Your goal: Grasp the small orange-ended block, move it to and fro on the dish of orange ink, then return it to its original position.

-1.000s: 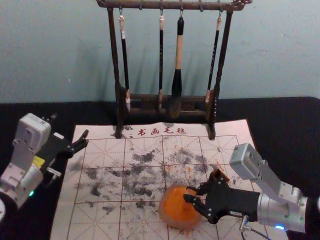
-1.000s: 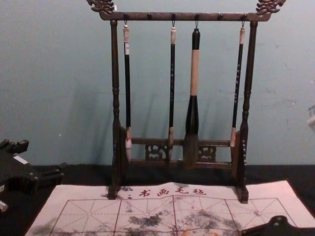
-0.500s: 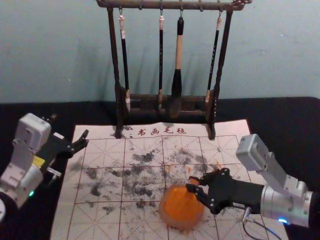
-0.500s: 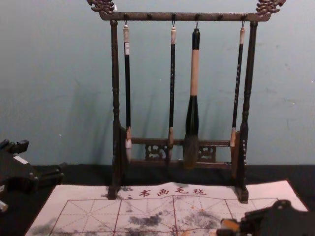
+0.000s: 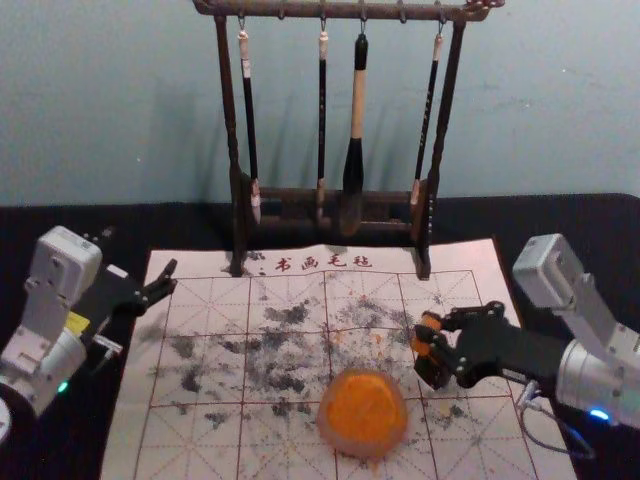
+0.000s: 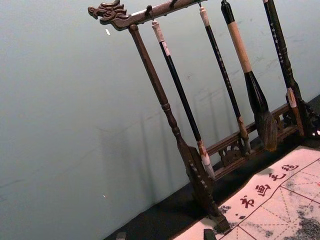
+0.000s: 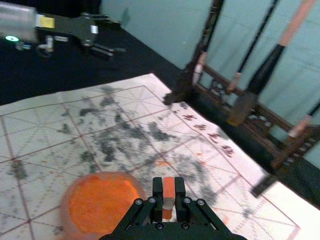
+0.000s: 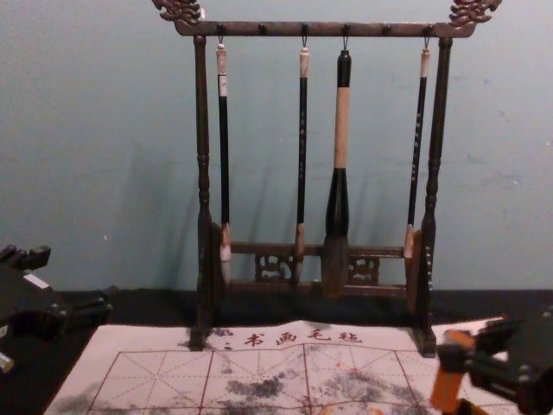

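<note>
Over the desk [image 5: 140, 225], at the far left, the left gripper [image 6: 165, 234] is hanging parked, its jaws standing apart with nothing between them. The writing mat [image 5: 190, 440] is lying next, smudged with dark and orange marks, and the wooden stand [image 5: 237, 215] is standing upright at its far side, with the brushes [image 5: 357, 110] hanging from it.

Nearer and right of the mat's middle, the dish [image 5: 335, 430] is sitting flat, the orange ink [image 5: 366, 408] spreading across its inside. Just beyond it, towards the right, the orange-ended block [image 5: 425, 338] is being held clear of the dish, above the mat; I cannot tell whether its lower end is touching down. The right gripper [image 7: 168, 194] is reaching in from the right, its jaws closing on the block's two sides.

The block is probably going to handle as light and stiff, hardly fragile, though wet ink could be making its ends slippery. The pale sides between the ends are offering the best hold, square and not too hard, keeping the inked face free.

Counting up, I am seeing one block, one dish, one mat, one stand and four brushes.
</note>
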`<state>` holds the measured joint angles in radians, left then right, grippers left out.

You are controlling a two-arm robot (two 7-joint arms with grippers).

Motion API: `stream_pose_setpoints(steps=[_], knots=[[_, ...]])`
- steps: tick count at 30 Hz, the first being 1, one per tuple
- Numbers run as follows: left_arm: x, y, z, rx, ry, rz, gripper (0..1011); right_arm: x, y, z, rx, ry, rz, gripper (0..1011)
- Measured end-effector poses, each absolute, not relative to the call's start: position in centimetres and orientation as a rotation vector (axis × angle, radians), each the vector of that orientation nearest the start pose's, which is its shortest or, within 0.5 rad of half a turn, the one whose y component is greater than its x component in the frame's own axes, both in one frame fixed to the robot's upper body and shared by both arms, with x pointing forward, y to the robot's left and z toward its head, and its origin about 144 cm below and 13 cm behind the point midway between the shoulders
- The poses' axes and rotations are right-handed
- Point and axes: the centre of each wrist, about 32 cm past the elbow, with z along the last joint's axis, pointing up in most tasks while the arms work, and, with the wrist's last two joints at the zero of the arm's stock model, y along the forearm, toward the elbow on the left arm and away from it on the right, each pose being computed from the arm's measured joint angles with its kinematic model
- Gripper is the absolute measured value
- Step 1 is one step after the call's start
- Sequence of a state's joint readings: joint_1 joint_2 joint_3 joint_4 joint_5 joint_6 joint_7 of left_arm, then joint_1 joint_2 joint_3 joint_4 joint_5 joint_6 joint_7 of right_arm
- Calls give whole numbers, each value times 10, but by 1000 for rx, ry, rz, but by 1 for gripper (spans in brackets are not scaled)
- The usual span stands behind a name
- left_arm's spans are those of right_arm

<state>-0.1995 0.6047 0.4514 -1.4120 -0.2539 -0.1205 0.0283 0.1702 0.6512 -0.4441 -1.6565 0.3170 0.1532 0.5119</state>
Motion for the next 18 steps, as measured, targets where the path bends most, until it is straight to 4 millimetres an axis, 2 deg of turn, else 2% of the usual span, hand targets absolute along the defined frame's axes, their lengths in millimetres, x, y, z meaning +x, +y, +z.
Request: stream_pose_setpoints(steps=[6, 18], knots=[[489, 310, 1140, 304, -285, 1248, 1001, 473, -292, 1196, -395, -89, -728, 101], [489, 310, 1140, 304, -285, 1248, 1002, 469, -299, 1197, -404, -80, -750, 101]])
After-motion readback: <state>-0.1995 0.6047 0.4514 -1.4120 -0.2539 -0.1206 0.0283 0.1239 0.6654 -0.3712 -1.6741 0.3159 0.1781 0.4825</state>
